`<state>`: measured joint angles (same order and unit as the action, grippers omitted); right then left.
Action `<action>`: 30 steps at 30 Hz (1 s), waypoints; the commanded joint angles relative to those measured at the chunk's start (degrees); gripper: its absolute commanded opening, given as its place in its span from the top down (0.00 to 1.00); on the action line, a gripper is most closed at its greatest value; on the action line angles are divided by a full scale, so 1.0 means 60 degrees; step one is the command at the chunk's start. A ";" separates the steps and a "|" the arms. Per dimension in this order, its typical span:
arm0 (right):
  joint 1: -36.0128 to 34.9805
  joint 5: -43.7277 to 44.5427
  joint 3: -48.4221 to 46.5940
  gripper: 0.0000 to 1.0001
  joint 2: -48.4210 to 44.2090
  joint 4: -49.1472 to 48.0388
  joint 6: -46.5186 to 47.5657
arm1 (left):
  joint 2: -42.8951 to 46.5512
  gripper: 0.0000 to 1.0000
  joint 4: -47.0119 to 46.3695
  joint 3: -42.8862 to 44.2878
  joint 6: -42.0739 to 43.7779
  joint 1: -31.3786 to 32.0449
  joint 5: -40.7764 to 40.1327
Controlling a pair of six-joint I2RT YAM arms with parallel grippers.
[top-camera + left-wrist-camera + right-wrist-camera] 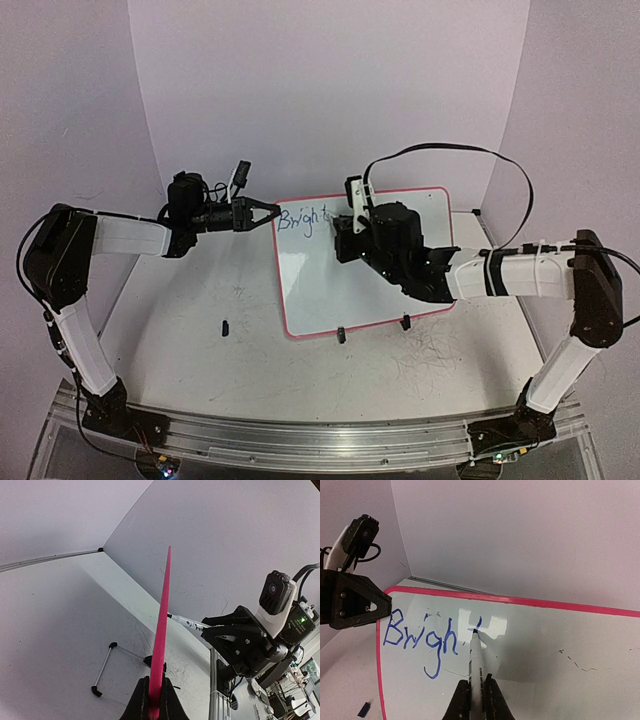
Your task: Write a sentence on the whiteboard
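The right gripper (475, 701) is closed tightly on a marker (476, 662), which is held upright between the two fingers with its dark tip pressed to the whiteboard (555, 645). The tip is placed just after the last blue letter of the sentence (420, 635), of which only "Brigh" and the first stroke of the next letter are written (the strokes are uneven and the g hangs low). The writing is set in the upper left part of the board, close to the red rim (510, 599).

The left gripper (155, 702) is clamped on the left edge of the whiteboard, whose rim is seen edge-on as a thin red blade rising from between the fingers in the left wrist view. From above, this grip is seen at the board's far left corner, just beside the B.

The whiteboard is placed in the middle of the table (190, 350), between the two arms, with its two black clip feet (341, 335) on the near edge. A small dark piece (225, 326) is seen on the table to the left of the board, apart from it.
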<state>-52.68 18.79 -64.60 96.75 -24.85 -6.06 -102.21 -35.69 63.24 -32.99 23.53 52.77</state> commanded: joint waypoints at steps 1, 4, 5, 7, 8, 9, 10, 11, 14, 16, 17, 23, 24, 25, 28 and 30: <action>0.0007 0.0573 0.0132 1.00 -0.0363 0.0142 -0.0251 | 0.0073 1.00 -0.0049 -0.0023 -0.0087 0.0107 0.0177; -0.0146 0.0447 0.0628 1.00 -0.1215 -0.0219 -0.0216 | 0.0074 1.00 -0.0050 -0.0021 -0.0083 0.0112 0.0178; -0.0196 0.0428 0.0829 1.00 -0.1521 -0.0375 -0.0187 | 0.0081 1.00 -0.0051 -0.0022 -0.0087 0.0110 0.0175; -0.0211 0.0464 0.1113 1.00 -0.2020 -0.0501 -0.0153 | 0.0087 1.00 -0.0053 -0.0020 -0.0092 0.0112 0.0165; -0.0180 0.0512 0.1140 1.00 -0.2117 -0.0436 -0.0084 | 0.0087 1.00 -0.0049 -0.0021 -0.0083 0.0108 0.0175; -0.0138 0.0476 0.1211 1.00 -0.2174 -0.0374 0.0004 | 0.0087 1.00 -0.0044 -0.0021 -0.0085 0.0114 0.0170; -0.0094 0.0385 0.1331 1.00 -0.2198 -0.0382 0.0087 | 0.0100 1.00 -0.0055 -0.0019 -0.0090 0.0111 0.0164; -0.0068 0.0319 0.1410 1.00 -0.2239 -0.0421 0.0144 | 0.0102 1.00 -0.0057 -0.0022 -0.0099 0.0112 0.0161; -0.0065 -0.0031 0.1775 1.00 -0.2404 -0.0819 0.0416 | 0.0123 1.00 -0.0052 -0.0057 -0.0083 0.0123 0.0135; -0.0062 -0.0170 0.1788 1.00 -0.2391 -0.0938 0.0643 | 0.0114 1.00 -0.0044 -0.0053 -0.0081 0.0139 0.0130; -0.0064 -0.0238 0.1771 1.00 -0.2361 -0.0993 0.0765 | 0.0094 1.00 -0.0048 -0.0050 -0.0080 0.0140 0.0127; -0.0061 -0.0492 0.1956 1.00 -0.2296 -0.1559 0.1260 | 0.0052 1.00 -0.0051 -0.0046 -0.0071 0.0158 0.0118; -0.0064 -0.0490 0.2009 1.00 -0.2297 -0.1614 0.1278 | 0.0070 1.00 -0.0048 -0.0047 -0.0071 0.0157 0.0104; -0.0060 -0.0514 0.2050 1.00 -0.2288 -0.1630 0.1346 | 0.0078 1.00 -0.0049 -0.0051 -0.0072 0.0154 0.0103; -0.0083 -0.0494 0.2141 1.00 -0.2274 -0.1640 0.1576 | 0.0102 1.00 -0.0049 -0.0046 -0.0068 0.0154 0.0110; -0.0107 -0.0287 0.2220 1.00 -0.2312 -0.1645 0.1632 | 0.0105 1.00 -0.0051 -0.0045 -0.0073 0.0155 0.0105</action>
<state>-53.29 16.38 -51.96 83.02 -31.64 1.28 -102.21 -35.95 63.24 -32.98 23.64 52.80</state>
